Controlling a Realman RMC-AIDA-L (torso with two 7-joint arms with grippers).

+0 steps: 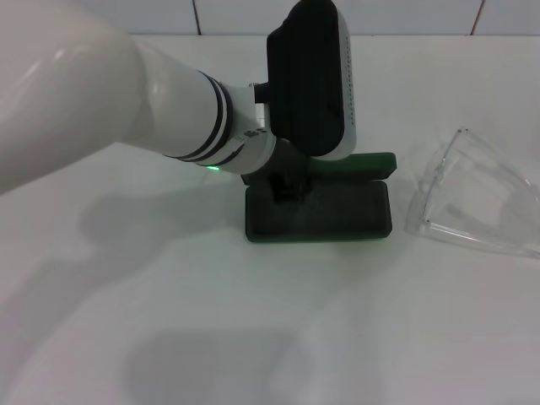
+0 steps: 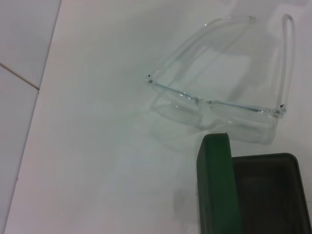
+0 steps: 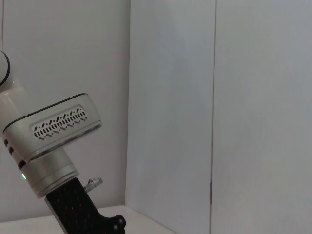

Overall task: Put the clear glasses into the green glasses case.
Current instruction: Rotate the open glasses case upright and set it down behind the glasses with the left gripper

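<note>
Jaw spacing on the left gripper [image 1: 288,187] is hidden by its own housing; I cannot tell it. It hangs over the open case [image 1: 319,211], dark green with a felt-like lining. Glasses [image 1: 472,196] lie on the table [image 1: 253,321] beside the case, on the right. Clear, thin plastic risks a mislocated, slipping grasp. Right gripper is unseen.

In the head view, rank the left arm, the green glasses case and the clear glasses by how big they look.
1. Left arm, largest, though it is nearest the camera.
2. Green glasses case.
3. Clear glasses, looking close to the case, so that order is unsure.
</note>
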